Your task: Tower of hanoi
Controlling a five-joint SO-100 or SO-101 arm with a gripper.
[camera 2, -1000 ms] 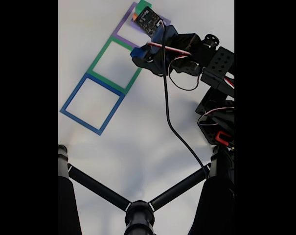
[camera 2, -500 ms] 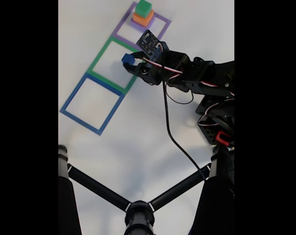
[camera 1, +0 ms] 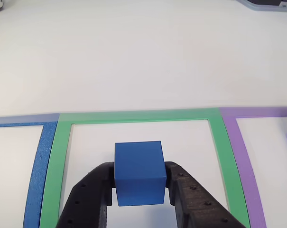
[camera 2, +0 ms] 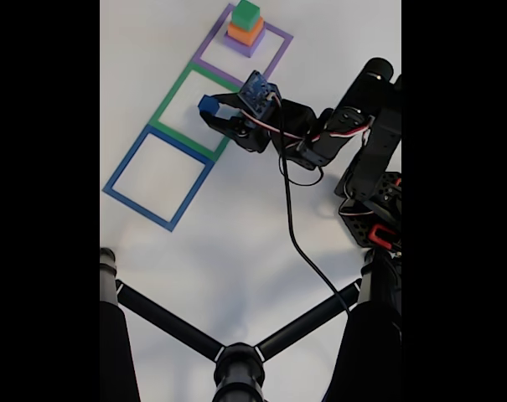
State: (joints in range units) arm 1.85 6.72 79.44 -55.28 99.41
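**Blue cube pinched between the fingers over the green frame**

In the other view, the blue cube point(camera 1: 139, 172) sits squarely between the two black fingers point(camera 1: 93, 199) of the gripper point(camera 1: 139, 187), which press on its left and right faces; the jaws are closed on it. The cube's top and near face show, and its lower edge ends between the fingertips. Behind and around it lies the green frame point(camera 1: 138, 115), with the cube inside that frame's outline as seen from here; whether it touches the white table point(camera 1: 134, 57) cannot be told. The blue frame point(camera 1: 39, 161) lies to the left and the purple frame point(camera 1: 247, 156) to the right, each sharing a border with the green one.

In the fixed view, the gripper point(camera 2: 213, 110) reaches in from the right and holds the blue cube point(camera 2: 208, 104) at its tip, over the right part of the green frame point(camera 2: 171, 102). The other blocks stand stacked inside the purple frame point(camera 2: 209, 52) at the top: a green block point(camera 2: 246, 11) on an orange block point(camera 2: 245, 33) on a purple block point(camera 2: 255, 48), well apart from the gripper. The blue frame point(camera 2: 123, 172) lies at the lower left. A black cable point(camera 2: 291, 226) runs down from the arm point(camera 2: 354, 134), and a black tripod point(camera 2: 236, 360) occupies the bottom.
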